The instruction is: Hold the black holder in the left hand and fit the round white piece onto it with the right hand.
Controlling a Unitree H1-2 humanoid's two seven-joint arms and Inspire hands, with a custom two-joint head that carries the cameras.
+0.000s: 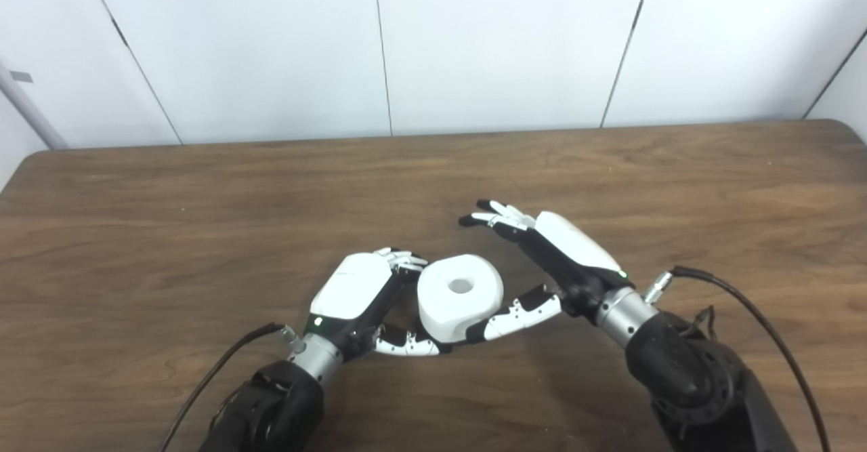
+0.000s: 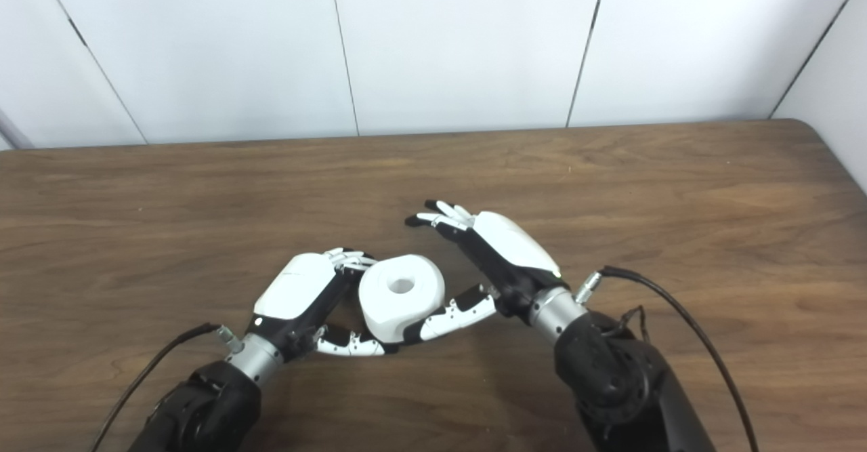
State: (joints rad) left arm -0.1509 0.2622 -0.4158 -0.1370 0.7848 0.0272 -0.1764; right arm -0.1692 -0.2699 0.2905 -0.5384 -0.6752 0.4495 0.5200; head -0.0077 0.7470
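A dark wood-grain table [image 1: 203, 194] stood against white wall panels [image 1: 508, 45]. Near its front edge, the left hand [image 1: 355, 296] was closed around the round white piece [image 1: 460, 296]. The right hand [image 1: 555, 252] was spread, thumb touching that piece.

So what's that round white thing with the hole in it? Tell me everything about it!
The round white piece is a chunky, smooth ring, like a fat doughnut, with a round hole in its top face. It looks like matte plastic. It sits low over the wooden table, hole facing up, between the two hands. The left hand presses its left side, and the right hand's thumb touches its lower right. What's underneath is hidden.
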